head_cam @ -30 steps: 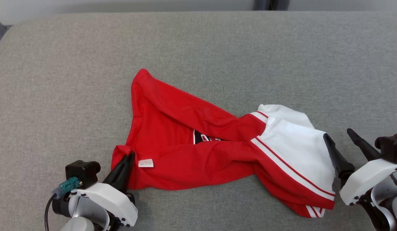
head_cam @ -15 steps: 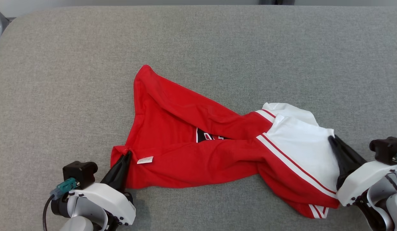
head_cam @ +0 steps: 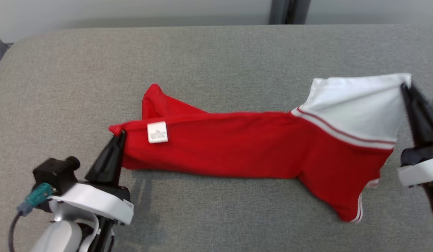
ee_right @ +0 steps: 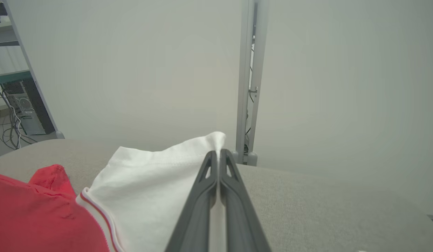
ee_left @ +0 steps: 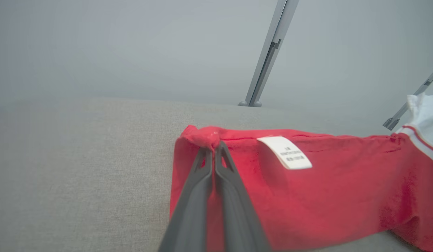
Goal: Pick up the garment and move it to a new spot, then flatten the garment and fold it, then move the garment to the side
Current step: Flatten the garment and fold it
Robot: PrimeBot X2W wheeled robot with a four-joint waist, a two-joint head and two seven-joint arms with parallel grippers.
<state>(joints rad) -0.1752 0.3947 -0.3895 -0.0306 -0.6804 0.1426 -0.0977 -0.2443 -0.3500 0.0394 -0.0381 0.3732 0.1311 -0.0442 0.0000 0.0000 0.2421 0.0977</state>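
Note:
The garment (head_cam: 244,147) is a red shirt with a white striped sleeve (head_cam: 356,105) and a white label (head_cam: 157,132). It hangs stretched between both grippers above the grey padded table (head_cam: 216,56), its lower edge sagging toward the surface. My left gripper (head_cam: 120,134) is shut on the red corner at the left end; in the left wrist view the left gripper (ee_left: 213,147) pinches the bunched red hem (ee_left: 206,134). My right gripper (head_cam: 405,87) is shut on the white sleeve's upper corner. In the right wrist view the right gripper (ee_right: 219,154) clamps white cloth (ee_right: 157,182).
A grey metal post (head_cam: 288,10) stands behind the table's far edge, against a pale wall. Shelving with cables (ee_right: 16,105) stands beyond the table's end in the right wrist view. Bare grey surface lies all around the garment.
My right gripper closed on the white sleeve. Both grippers then rose and pulled apart, lifting the crumpled garment and stretching it into a taut band. The head camera shifted too.

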